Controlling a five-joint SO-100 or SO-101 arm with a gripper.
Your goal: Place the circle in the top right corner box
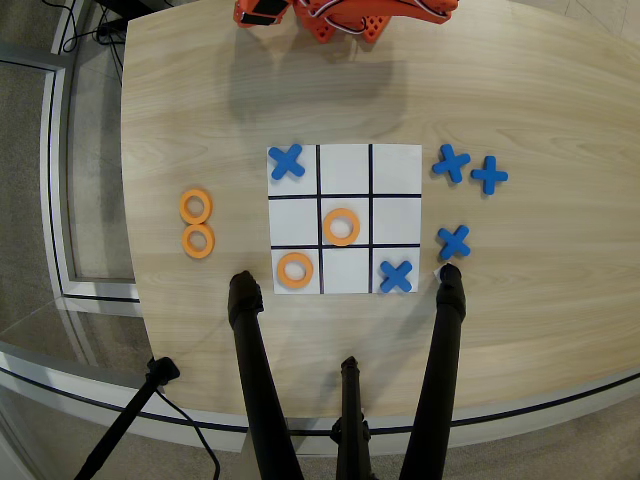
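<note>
A white paper grid (345, 168) of nine black-lined cells lies in the middle of the wooden table. Its top right cell (397, 168) in this view is bare. One orange ring (342, 226) lies in the middle cell and another (295, 269) in the bottom left cell. Two more orange rings (196, 206) (199, 240) lie loose on the table left of the grid. Only part of the orange arm (340, 18) shows at the top edge, far from the rings; its fingers cannot be made out.
Blue crosses lie in the top left cell (287, 161) and the bottom right cell (396, 275). Three more (451, 162) (489, 175) (453, 241) lie right of the grid. Black tripod legs (250, 380) (440, 360) stand on the near table edge.
</note>
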